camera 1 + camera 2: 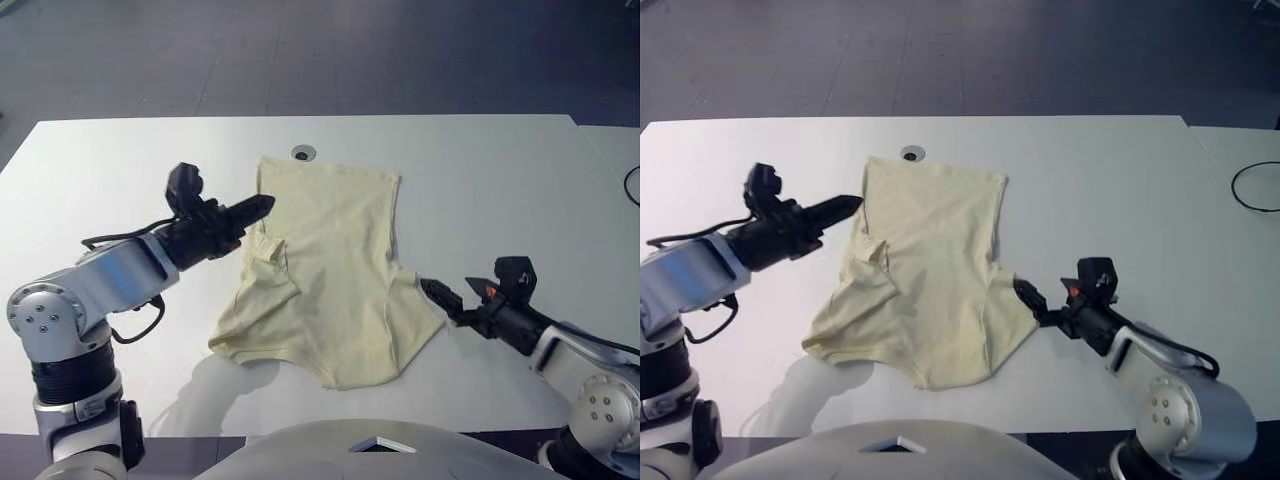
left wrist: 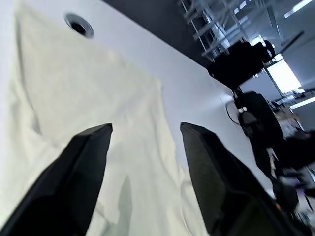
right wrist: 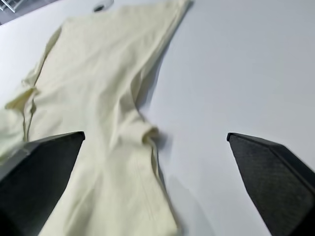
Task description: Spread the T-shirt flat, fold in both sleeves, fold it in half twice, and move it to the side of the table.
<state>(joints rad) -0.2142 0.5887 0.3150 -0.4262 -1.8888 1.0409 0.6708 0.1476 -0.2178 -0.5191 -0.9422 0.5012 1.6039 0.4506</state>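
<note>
A: Okay, quick, left to right. What's the left gripper (image 1: 258,207) doing?

B: Fingers apart, holding nothing. It hangs over the left edge of the T-shirt (image 1: 330,270), near the far end.

A: Where's the shirt?

B: Middle of the table (image 1: 500,180), lying mostly flat. The left side is rumpled, with a flap turned over onto the body. I'd guess that's the left sleeve, but I can't tell if it's a proper fold.

A: Which way does it lie?

B: Long axis runs roughly straight away from the robot. The narrow straight end is far, just beside the hole (image 1: 303,153) in the table. The wider end with the sleeves is near.

A: And on the right?

B: The right sleeve sticks out sideways, not folded in. The right gripper (image 1: 437,293) is low at its tip, fingers wide apart, empty.

A: Progress?

B: Early, I'd say. Spreading is about done, sleeves are at best half done. Both half-folds and the move to the side are left.
</note>
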